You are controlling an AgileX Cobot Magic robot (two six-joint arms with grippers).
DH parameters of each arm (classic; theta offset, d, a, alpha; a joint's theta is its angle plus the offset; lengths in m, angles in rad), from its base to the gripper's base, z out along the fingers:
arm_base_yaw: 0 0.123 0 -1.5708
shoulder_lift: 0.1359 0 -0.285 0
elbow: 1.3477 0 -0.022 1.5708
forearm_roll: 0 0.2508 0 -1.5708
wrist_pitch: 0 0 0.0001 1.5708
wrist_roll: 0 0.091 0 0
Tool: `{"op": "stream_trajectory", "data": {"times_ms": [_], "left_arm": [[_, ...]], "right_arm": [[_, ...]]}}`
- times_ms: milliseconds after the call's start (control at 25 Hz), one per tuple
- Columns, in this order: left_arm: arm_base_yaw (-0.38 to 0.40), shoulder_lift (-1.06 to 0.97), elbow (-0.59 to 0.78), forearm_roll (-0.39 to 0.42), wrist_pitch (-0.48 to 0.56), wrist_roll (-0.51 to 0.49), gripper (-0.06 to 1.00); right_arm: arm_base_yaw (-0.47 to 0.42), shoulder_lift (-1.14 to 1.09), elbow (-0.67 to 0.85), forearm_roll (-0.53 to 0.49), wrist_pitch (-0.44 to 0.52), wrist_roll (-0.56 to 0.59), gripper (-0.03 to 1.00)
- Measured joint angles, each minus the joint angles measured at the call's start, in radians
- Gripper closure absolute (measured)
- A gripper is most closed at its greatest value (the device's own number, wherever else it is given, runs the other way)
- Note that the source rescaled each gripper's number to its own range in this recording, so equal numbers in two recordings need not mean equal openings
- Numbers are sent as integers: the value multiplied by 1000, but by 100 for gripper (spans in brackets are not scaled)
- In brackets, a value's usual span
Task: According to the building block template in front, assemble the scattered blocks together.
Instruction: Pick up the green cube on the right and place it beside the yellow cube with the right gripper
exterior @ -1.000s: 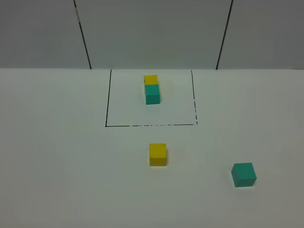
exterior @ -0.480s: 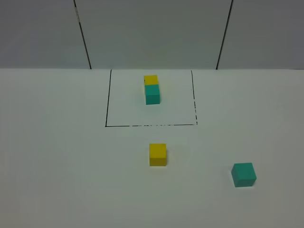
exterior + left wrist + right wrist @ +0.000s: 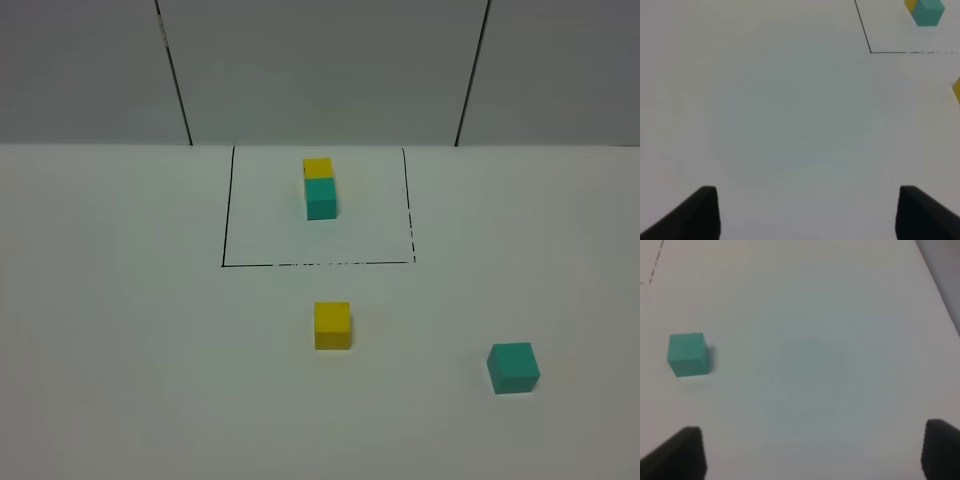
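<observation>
The building block template is a yellow cube [image 3: 318,168] joined to a teal cube [image 3: 321,198] inside a black-lined rectangle [image 3: 228,264] at the table's far middle. Of the scattered blocks, the yellow one [image 3: 332,325] sits just in front of the rectangle and the teal one [image 3: 513,367] lies at the near right. Neither arm shows in the exterior view. My left gripper [image 3: 807,215] is open over bare table, with the template's teal cube [image 3: 928,12] far off. My right gripper [image 3: 812,452] is open, and the loose teal block [image 3: 688,354] lies ahead and off to one side of it.
A white table [image 3: 120,330] carries everything. Grey wall panels [image 3: 320,70] with dark seams rise behind its far edge. The right wrist view shows the table's side edge [image 3: 939,290] beyond my right gripper.
</observation>
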Motion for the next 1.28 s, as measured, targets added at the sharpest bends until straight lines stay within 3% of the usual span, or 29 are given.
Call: {"op": "stream_trajectory", "data": {"times_ms": [1280], "left_arm": [[0, 0, 0, 0, 0, 0, 34]], "right_arm": [[0, 0, 0, -2, 0, 9, 23]]}}
